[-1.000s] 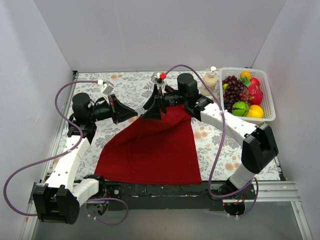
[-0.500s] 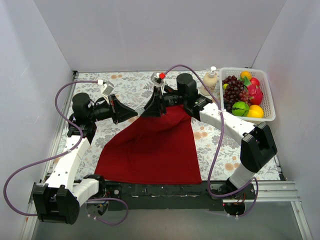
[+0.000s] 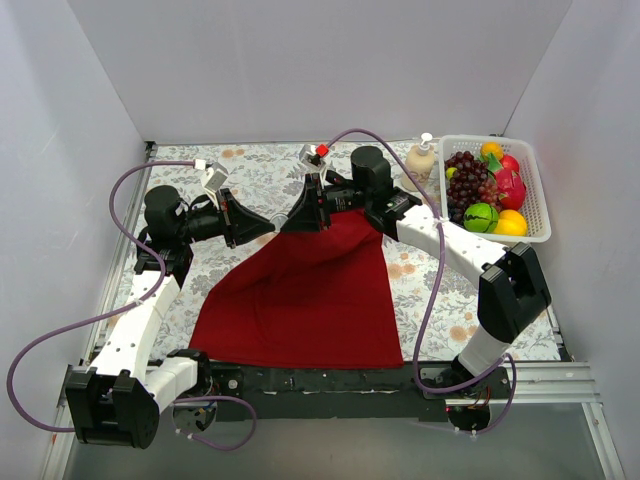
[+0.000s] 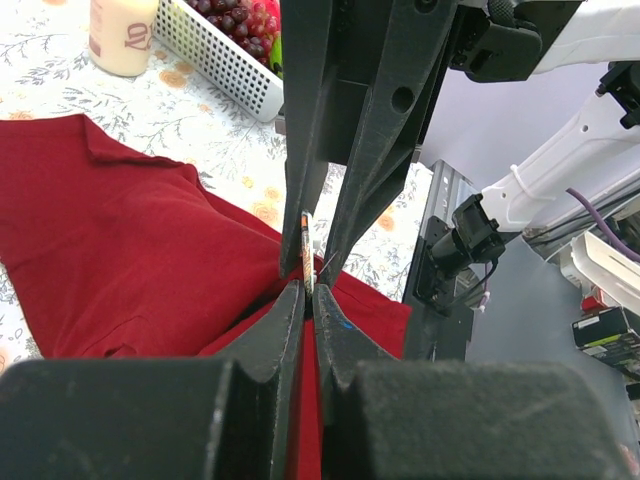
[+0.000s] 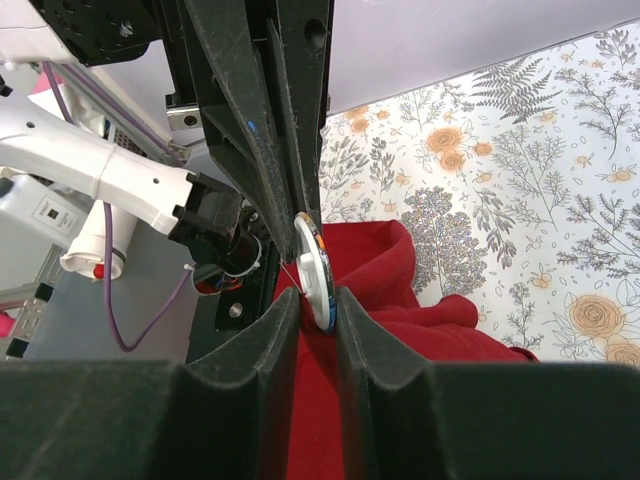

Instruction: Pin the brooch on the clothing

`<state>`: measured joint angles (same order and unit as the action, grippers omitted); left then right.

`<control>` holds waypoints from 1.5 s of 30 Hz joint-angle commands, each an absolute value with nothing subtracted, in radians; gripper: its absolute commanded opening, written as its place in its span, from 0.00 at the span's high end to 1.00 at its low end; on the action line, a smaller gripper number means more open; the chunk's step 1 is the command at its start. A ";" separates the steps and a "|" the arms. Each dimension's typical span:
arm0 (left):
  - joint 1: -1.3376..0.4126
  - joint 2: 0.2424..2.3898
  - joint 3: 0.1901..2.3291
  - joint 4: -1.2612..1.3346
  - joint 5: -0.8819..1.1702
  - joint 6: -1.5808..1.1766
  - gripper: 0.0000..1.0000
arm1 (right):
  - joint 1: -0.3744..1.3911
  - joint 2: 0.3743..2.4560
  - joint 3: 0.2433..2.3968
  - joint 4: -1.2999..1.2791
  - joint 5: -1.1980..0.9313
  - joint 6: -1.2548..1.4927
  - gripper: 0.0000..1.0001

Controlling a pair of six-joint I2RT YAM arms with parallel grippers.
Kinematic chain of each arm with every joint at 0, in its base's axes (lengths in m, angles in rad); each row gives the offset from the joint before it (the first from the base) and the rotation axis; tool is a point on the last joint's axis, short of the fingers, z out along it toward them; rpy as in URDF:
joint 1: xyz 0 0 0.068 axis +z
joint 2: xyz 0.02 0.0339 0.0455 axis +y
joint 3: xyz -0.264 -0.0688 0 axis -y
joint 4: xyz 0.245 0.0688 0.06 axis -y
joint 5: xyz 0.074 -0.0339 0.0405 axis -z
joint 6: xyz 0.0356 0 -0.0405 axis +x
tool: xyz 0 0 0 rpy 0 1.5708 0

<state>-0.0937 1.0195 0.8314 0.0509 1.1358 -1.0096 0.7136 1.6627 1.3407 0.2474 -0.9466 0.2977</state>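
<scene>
The dark red T-shirt [image 3: 300, 300] lies on the floral cloth, rumpled and well below the two grippers. My left gripper [image 3: 274, 224] is shut on the brooch, seen in the left wrist view [image 4: 307, 290]. My right gripper [image 3: 291, 222] meets it tip to tip and is shut on the brooch [image 5: 313, 268], a small white round disc held edge-up. The brooch also shows edge-on in the left wrist view [image 4: 306, 250], touching the left fingertips. A thin pin sticks out from its back towards the red fabric [image 5: 440, 330].
A white basket [image 3: 538, 190] of fruit stands at the back right, with a cream pump bottle [image 3: 420, 165] just left of it. White walls close in the left, back and right sides. The floral tablecloth [image 3: 440, 290] shows to the right of the shirt.
My right gripper has closed its fingers at the brooch, which has stayed put in my left gripper. The left arm and the T-shirt have stayed put.
</scene>
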 commanded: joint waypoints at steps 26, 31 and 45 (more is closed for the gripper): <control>-0.095 0.979 0.862 0.034 1.152 -0.994 1.00 | 0.713 1.667 1.410 0.333 -0.937 0.359 0.67; -0.095 0.977 0.861 0.031 1.152 -0.994 1.00 | 0.713 1.674 1.411 0.333 -0.939 0.362 0.66; -0.097 0.982 0.891 0.028 1.149 -0.999 1.00 | 0.713 1.677 1.401 0.327 -0.939 0.359 0.82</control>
<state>-0.0929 1.0092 0.8341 0.0216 1.1263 -1.0016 0.7136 1.6752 1.3655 0.2886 -0.9497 0.3645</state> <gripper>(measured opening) 0.031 0.207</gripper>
